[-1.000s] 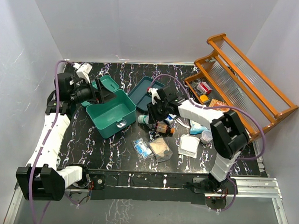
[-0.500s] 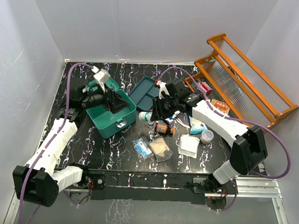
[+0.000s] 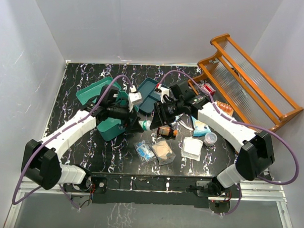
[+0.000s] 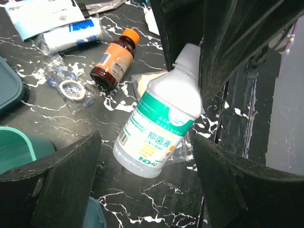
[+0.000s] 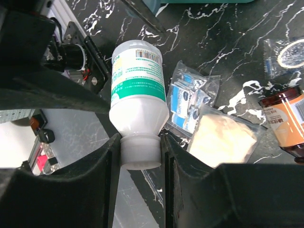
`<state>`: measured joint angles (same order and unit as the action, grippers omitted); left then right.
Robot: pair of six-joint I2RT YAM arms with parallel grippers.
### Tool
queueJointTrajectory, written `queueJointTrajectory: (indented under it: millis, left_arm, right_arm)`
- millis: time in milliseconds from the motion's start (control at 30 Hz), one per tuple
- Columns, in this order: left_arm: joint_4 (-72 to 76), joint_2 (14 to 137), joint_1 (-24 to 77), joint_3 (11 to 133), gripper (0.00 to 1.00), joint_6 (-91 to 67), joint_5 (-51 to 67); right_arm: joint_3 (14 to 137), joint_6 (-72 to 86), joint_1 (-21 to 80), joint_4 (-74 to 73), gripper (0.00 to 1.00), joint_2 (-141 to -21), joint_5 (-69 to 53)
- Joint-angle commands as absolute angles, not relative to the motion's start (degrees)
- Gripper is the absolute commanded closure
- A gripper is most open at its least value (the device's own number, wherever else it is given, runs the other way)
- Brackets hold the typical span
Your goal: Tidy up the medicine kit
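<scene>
Medicine kit (image 3: 107,128) open, right fingers (image 5: 88,187) gripping bottle (image 5: 137,90)

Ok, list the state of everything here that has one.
Kit: lid open.
White bottle: capped, held by its cap.
Right gripper: shut on that cap.
Left gripper: open, fingers either side of the white bottle.
Brown bottle: capped, lying on its side.

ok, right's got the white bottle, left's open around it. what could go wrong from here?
1. The right gripper pinches the white bottle only at its cap, so the body could swing or slip during a handover.
2. The left gripper stands open around the bottle, close to the right gripper's fingers. Closing there might clash.
3. The left arm reaches across the medicine kit and may nudge it.
</scene>
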<state>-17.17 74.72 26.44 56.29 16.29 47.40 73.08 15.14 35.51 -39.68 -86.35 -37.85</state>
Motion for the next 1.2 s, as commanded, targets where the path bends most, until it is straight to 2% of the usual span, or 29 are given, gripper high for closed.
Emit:
queueJointTrajectory:
  millis: [0,133,333,533,633,700,767,833,900,1033,1167]
  left_arm:
    - [-23.52,74.59,27.28,59.85,0.26,24.72,52.19]
    - [-27.18,76.85,28.21,61.42,0.34,27.12,56.82]
    - [-27.26,78.13,29.97,61.6,0.42,27.28,57.16]
    - [-26.26,78.13,30.57,61.05,0.61,27.33,57.53]
    - [-25.75,78.13,30.67,60.74,0.68,27.4,58.56]
    - [-25.83,78.13,30.65,60.69,0.73,27.7,58.93]
    - [-25.09,77.46,30.62,60.24,0.75,27.5,59.15]
    - [-22.9,76.0,30.67,59.2,0.76,25.66,58.92]
    - [-19.22,73.88,30.62,57.39,0.77,22.5,57.45]
    - [-10.07,68.6,30.46,51.58,0.75,13.01,51.35]
    - [0.2,61.33,30.27,45.16,0.74,1.48,42.27]
  right_arm:
    - [77.16,13.51,35.46,-39.32,1.0,-85.29,-43.77]
    - [77.88,12.32,35.46,-40.5,1.0,-85.77,-44.45]
    - [78.11,12.22,35.49,-41.22,1.0,-86.6,-45.58]
    - [77.89,12.36,35.45,-40.45,1.0,-86.48,-47.21]
    - [78.33,12.52,35.49,-40.64,0.96,-86.87,-47.14]
    - [78.86,12.64,35.5,-40.81,0.87,-86.96,-47.15]
    - [79.15,13.05,35.5,-40.6,0.73,-86.64,-46.57]
    - [78.91,13.95,35.48,-39.71,0.55,-85.78,-45.25]
    - [78.15,15.22,35.47,-38.42,0.43,-84.28,-41.96]
    - [76.51,19.24,35.31,-36.99,0.37,-79.09,-30.18]
    - [72.91,24.03,35.22,-34.04,0.32,-71.87,-23.88]
